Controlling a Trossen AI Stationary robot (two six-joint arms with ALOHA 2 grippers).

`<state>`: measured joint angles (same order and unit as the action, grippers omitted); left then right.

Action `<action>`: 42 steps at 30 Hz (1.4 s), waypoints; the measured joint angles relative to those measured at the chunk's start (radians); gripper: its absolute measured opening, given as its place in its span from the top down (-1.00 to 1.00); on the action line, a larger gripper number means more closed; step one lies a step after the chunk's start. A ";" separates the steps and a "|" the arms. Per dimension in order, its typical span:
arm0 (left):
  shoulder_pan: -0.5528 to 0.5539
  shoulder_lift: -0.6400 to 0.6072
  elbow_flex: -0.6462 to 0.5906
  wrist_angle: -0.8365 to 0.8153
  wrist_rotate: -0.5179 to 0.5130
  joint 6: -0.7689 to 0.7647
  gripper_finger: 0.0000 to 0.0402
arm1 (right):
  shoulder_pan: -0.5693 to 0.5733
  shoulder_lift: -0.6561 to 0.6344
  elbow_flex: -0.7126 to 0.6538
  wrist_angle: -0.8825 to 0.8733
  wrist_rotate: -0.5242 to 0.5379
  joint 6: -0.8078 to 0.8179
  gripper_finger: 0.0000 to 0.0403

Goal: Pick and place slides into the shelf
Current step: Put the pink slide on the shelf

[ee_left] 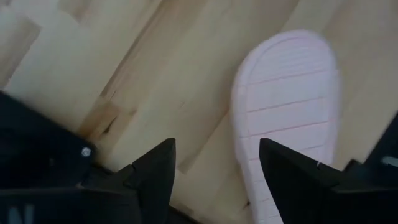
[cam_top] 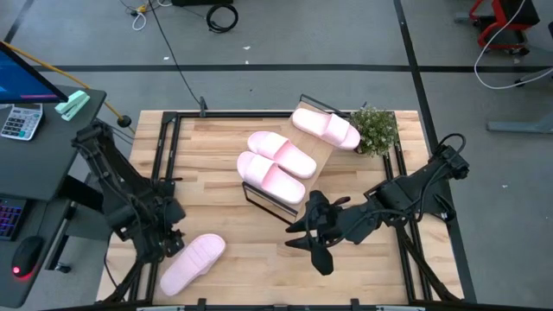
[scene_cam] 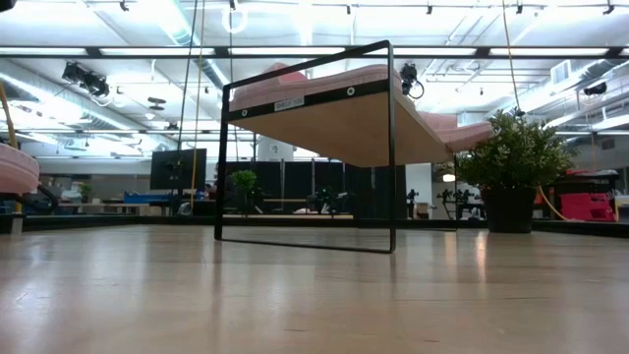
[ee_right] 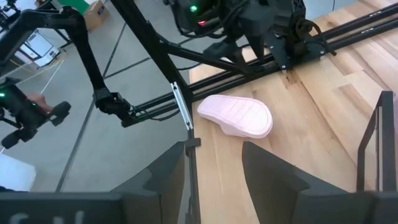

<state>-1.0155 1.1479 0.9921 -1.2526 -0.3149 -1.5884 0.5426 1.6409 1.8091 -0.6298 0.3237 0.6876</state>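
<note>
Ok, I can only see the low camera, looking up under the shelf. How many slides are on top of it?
Observer: Three slides are on the shelf: two side by side, and one by the plant.
Operator: Where's the last one?
Observer: The fourth slide lies sole up on the table, next to the left hand.
Operator: Is that hand holding it?
Observer: No, the left hand is open, and nothing is gripped.
</note>
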 joint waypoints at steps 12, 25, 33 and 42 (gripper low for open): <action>0.038 -0.202 -0.311 0.389 0.114 -0.004 -0.25 | 0.000 0.001 0.000 0.001 -0.003 -0.001 0.18; 0.038 -0.239 -0.484 0.625 0.231 -0.046 -0.67 | 0.000 0.002 0.000 0.002 -0.019 -0.003 0.18; 0.037 -0.239 -0.625 0.993 0.265 -0.104 -0.90 | 0.000 0.002 0.000 0.002 -0.019 -0.008 0.18; 0.037 -0.239 -0.714 1.074 0.319 -0.162 -0.92 | 0.000 0.002 0.000 0.002 -0.019 -0.007 0.18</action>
<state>-0.9783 0.9092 0.2777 -0.1785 0.0039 -1.7508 0.5430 1.6432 1.8091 -0.6281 0.3050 0.6804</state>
